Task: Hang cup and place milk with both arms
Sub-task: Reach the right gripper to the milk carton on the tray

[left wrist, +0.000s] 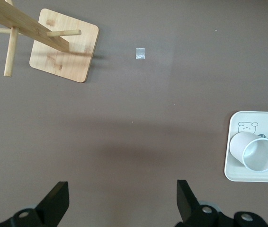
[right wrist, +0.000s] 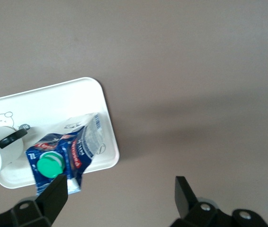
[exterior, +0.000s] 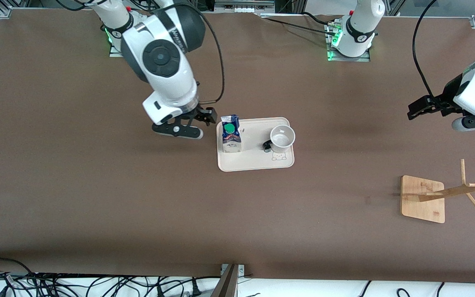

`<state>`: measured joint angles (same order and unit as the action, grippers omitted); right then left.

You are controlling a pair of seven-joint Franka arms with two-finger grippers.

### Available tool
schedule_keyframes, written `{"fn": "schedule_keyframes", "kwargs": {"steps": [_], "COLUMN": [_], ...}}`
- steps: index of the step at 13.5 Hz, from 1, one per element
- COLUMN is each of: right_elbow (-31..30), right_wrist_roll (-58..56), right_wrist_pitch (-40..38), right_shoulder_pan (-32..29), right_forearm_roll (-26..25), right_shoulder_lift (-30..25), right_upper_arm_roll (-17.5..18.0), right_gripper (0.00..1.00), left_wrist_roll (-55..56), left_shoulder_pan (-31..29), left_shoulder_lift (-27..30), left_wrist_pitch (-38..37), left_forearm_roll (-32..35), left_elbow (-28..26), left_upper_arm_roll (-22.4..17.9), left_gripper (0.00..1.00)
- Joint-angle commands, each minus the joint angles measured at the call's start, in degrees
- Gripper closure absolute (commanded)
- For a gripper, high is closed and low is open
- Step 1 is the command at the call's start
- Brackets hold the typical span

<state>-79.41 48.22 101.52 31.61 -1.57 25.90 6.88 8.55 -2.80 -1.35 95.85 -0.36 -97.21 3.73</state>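
Observation:
The milk (exterior: 230, 134), a blue and white carton with a green cap, stands on the white tray (exterior: 258, 163) at the edge toward the right arm's end. The cup (exterior: 282, 137), white with a black handle, stands upright on the same tray, its handle toward the milk. My right gripper (exterior: 204, 117) is open and empty just beside the milk, off the tray; in the right wrist view (right wrist: 120, 189) the milk (right wrist: 63, 153) sits by one finger. My left gripper (exterior: 417, 109) is open and empty over bare table toward the left arm's end; its wrist view (left wrist: 122, 191) shows the cup (left wrist: 254, 151) farther off.
A wooden cup rack (exterior: 423, 202) with a square base and slanted pegs stands toward the left arm's end, nearer the front camera than the tray; it also shows in the left wrist view (left wrist: 65, 47). A small tape mark (left wrist: 140, 53) lies on the brown table beside it.

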Motion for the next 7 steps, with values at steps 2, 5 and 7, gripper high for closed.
{"fn": "schedule_keyframes", "kwargs": {"steps": [2, 5, 7], "right_elbow": [4.4, 4.8, 4.8], "right_wrist_roll": [7.4, 7.5, 9.0], "right_wrist_pitch": [2.4, 3.2, 3.4], "right_shoulder_pan": [7.4, 12.3, 13.6], "right_forearm_roll": [0.3, 0.4, 0.4], "right_shoulder_lift": [5.0, 6.9, 8.2], "right_upper_arm_roll": [-4.6, -8.0, -8.6], "right_gripper": [0.00, 0.00, 0.00], "left_wrist_roll": [-0.5, -0.1, 0.0], "left_shoulder_pan": [-0.1, -0.1, -0.1], "left_shoulder_lift": [-0.5, -0.5, -0.4], "left_wrist_pitch": [-0.9, -0.9, -0.9], "left_forearm_roll": [-0.6, -0.6, -0.6], "left_elbow": [1.4, 1.4, 1.4], "left_upper_arm_roll": [0.1, 0.4, 0.4], "left_gripper": [0.00, 0.00, 0.00]}}
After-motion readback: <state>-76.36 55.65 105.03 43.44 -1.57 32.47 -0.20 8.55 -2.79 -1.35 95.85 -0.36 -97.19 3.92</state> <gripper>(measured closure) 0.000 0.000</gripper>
